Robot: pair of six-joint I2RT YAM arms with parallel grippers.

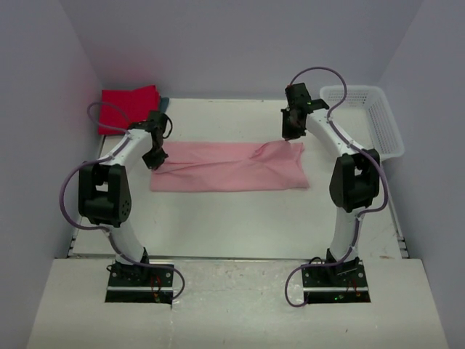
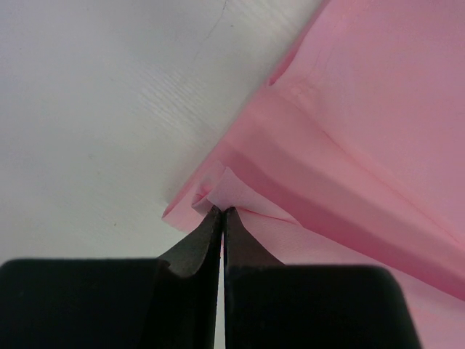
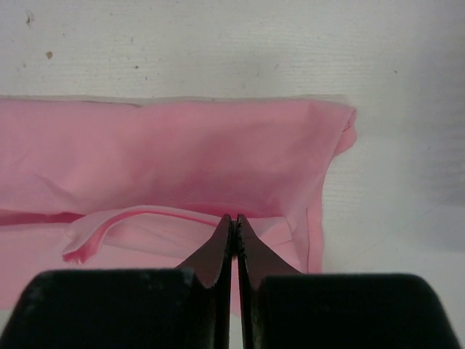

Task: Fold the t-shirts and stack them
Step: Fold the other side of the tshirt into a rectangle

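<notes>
Pale pink cotton-like cloth, matte and softly creased, lies as a long folded band across the middle of the white surface (image 1: 240, 225). This is the pale pink t-shirt (image 1: 229, 174), with diagonal wrinkles running along its length.

The left claw (image 1: 154, 158) sits about midway along the band's left end. In the left wrist view its black fingers are pressed together, and their tips nip a small crumpled fold of the shirt. Layered hems run off diagonally from that point.

The right claw (image 1: 290, 134) is at the far right corner, where the cloth rises in a peak off the surface. In the right wrist view its tapered fingers are likewise squeezed together on a pink edge. A rolled hem curls off to the left there, and a flat doubled panel lies beyond.

At the far left corner of the surface rests the red t-shirt (image 1: 129, 107), folded into a rough square. A sliver of the teal t-shirt (image 1: 165, 104) shows at its right side. A white plastic mesh basket (image 1: 385, 123) stands at the far right edge, well apart from the pink cloth.
</notes>
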